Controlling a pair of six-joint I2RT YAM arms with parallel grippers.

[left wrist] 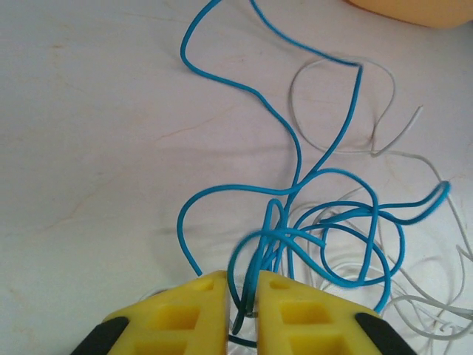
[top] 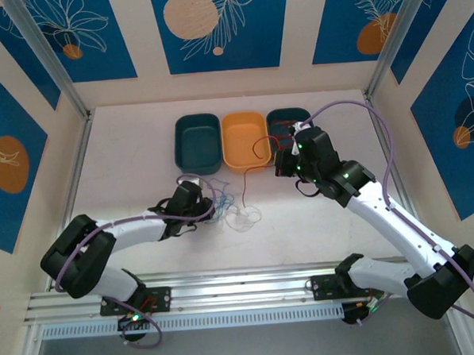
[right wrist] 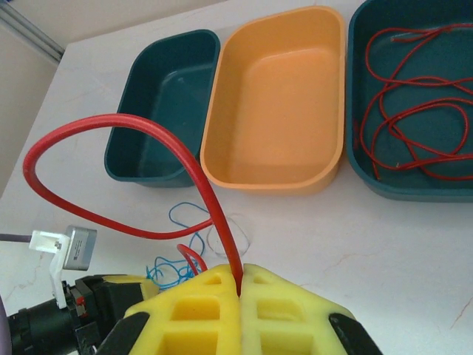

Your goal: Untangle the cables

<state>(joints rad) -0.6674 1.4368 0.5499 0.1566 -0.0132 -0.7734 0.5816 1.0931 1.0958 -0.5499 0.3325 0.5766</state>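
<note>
White table point(top: 124, 151), three trays point(top: 239, 141) side by side beyond tangled cables point(left wrist: 329, 233)

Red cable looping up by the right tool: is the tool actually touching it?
Touching. The right wrist view shows the red cable running down into the right tool, pinched between its shut yellow jaws.

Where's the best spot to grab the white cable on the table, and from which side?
Take the white cable near its loose end, the short straight stretch lying flat on bare table, clear of the blue cable. Come straight down from above, pinching across it; elsewhere it weaves through the blue coils.
</note>
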